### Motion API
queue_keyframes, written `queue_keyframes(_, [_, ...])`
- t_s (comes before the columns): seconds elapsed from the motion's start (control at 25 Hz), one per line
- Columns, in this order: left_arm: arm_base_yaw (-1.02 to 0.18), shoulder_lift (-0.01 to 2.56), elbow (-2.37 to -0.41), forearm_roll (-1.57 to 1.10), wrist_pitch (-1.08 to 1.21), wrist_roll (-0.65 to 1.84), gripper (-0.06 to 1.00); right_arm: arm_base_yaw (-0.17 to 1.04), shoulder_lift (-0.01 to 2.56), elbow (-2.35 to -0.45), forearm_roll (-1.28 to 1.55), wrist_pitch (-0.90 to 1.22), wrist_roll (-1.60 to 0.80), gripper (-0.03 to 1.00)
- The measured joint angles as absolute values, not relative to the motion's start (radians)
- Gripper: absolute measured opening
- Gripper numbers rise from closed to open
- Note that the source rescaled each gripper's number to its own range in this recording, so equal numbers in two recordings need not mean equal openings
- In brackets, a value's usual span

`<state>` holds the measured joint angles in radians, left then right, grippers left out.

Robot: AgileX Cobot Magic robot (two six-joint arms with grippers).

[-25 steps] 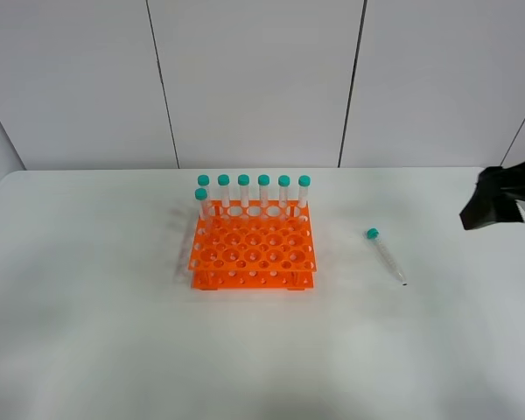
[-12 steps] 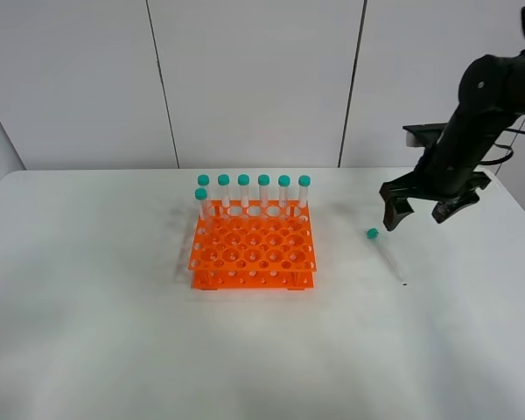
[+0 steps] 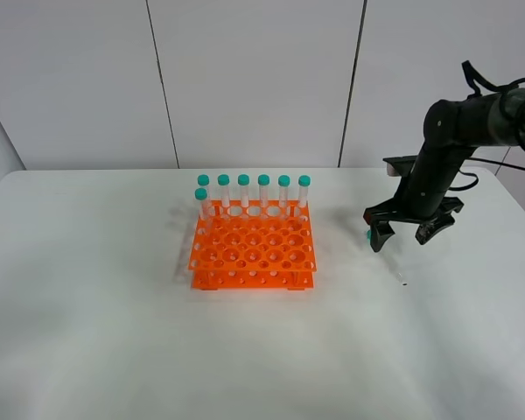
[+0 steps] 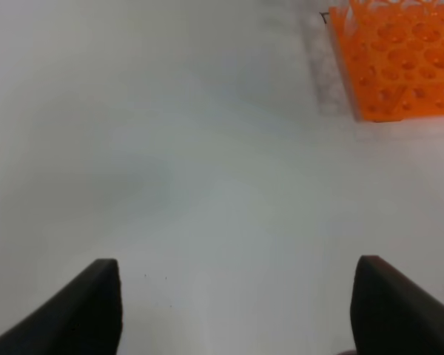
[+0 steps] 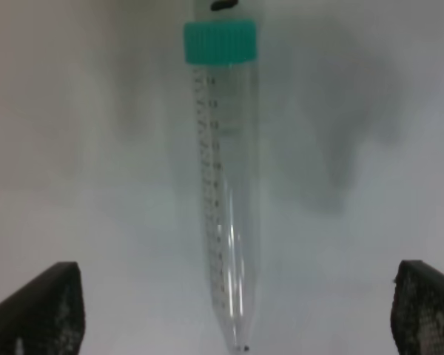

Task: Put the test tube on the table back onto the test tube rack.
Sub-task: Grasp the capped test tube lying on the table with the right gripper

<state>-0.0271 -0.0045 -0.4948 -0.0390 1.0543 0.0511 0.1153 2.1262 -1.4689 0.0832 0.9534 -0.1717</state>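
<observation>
The right hand [image 3: 409, 236], a second ago only a dark shape at the picture's edge well apart from the test tube [image 5: 223, 192], has swung in and come down low over the tube's capped end, jaws spread wide on either side of it.

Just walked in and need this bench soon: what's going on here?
The robot's right hand hovers open over a teal-capped test tube lying on the white table, straddling it without gripping it. The orange rack, left of the tube in the high view, holds seven similar tubes, mostly along its back row, with many holes free. The left hand is open over bare table near the rack, holding nothing.
</observation>
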Motion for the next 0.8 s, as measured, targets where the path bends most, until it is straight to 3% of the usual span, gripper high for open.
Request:
queue_keyframes(0.56, [-0.027,-0.005,-0.495,-0.039,1.054,0.051,1.0,0.115,2.208,-1.469,0.08,0.905,-0.165,0.92])
queue_keyframes(0.68, [-0.027,-0.005,-0.495,-0.039,1.054,0.051,1.0,0.115,2.208,-1.469,0.08,0.905,-0.165,0.83])
queue_keyframes(0.8, [-0.027,-0.005,-0.495,-0.039,1.054,0.051,1.0,0.115,2.208,-1.469,0.08,0.907,-0.164,0.61])
